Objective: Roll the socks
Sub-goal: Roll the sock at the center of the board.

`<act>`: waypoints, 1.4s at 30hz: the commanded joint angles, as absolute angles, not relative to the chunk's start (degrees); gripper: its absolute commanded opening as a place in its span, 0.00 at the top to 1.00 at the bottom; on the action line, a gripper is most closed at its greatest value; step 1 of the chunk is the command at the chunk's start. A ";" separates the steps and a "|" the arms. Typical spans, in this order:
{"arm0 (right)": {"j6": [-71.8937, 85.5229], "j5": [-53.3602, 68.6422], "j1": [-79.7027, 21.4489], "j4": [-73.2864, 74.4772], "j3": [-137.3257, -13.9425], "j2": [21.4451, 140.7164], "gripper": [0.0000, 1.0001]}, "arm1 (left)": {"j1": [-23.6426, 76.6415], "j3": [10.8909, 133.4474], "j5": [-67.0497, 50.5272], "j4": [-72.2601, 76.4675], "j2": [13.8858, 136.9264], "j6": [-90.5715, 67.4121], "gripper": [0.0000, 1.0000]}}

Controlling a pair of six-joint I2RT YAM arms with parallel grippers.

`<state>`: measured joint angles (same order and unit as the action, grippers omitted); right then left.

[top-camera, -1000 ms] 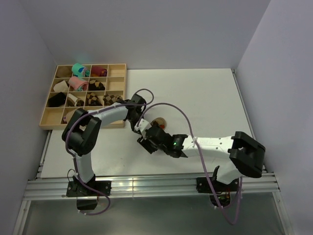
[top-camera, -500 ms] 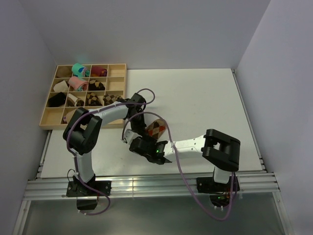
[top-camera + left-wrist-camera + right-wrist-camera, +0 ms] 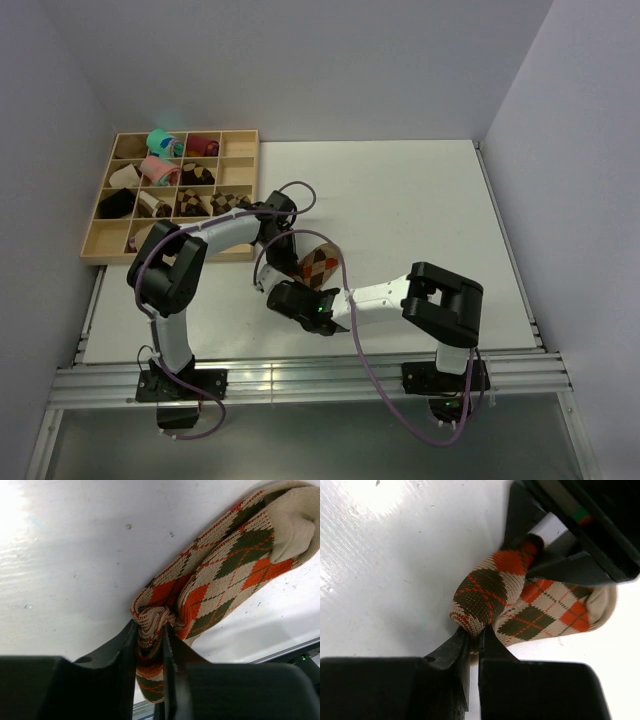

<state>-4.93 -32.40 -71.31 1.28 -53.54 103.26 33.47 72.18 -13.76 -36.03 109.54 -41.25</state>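
Well, from the left wrist, the left gripper (image 3: 150,627) has a bunched-up end of the socks (image 3: 220,575) between its 2 fingers (image 3: 117,646). The rest of the socks lies flat on the white table (image 3: 75,555), stretching away from the grip. I think it is opening to let go of this end.

Next, from the right wrist, the right gripper (image 3: 472,636) is pinched nearly all the way together on a thin edge of the rolled end. The left gripper is letting go of the far side of that same lump. With its grip on this end, I think the right arm can turn the cloth over itself.

Last, from the top, both arms meet near the front middle of the table, and the socks peek out just beside them. A wooden tray (image 3: 110,253) sits at the far left, well apart, with other rolls (image 3: 160,172) in its boxes. The rolling looks only just begun, because most of the socks is flat.
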 commanded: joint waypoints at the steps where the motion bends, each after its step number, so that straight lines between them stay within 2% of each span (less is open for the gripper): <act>1: 1.82 -24.63 -68.56 0.18 -51.60 98.53 1.00 | 32.35 68.65 -12.04 -35.78 106.80 -41.74 0.73; 2: 2.63 -20.69 -66.55 0.18 -51.07 97.66 1.00 | 32.08 67.77 -12.13 -35.25 106.00 -42.71 0.70; 8: 7.99 -5.65 -58.99 -4.83 -46.41 93.43 1.00 | 30.15 63.99 -10.99 -30.07 97.84 -46.49 0.33; 11: 9.75 -0.27 -55.55 -6.59 -45.09 93.08 1.00 | 29.27 61.27 -9.85 -27.34 93.80 -49.12 0.23; 13: 11.06 5.35 -53.79 -8.16 -44.21 93.42 1.00 | 28.57 58.73 -9.06 -24.89 91.77 -51.14 0.21; 19: 15.90 19.66 -47.03 -14.66 -40.88 95.62 1.00 | 27.86 52.48 -10.01 -19.17 86.57 -54.75 0.21; 29: 23.64 38.21 -36.66 -25.04 -38.67 102.91 1.00 | 29.09 46.58 -15.29 -8.36 88.06 -58.36 0.20; 42: 26.45 43.42 -31.38 -25.32 -41.66 109.68 1.00 | 30.41 44.82 -13.54 -2.02 92.72 -61.88 0.25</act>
<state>25.65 44.14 -32.25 -29.43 -40.99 106.74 30.20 44.95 -14.09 -5.74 91.81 -60.95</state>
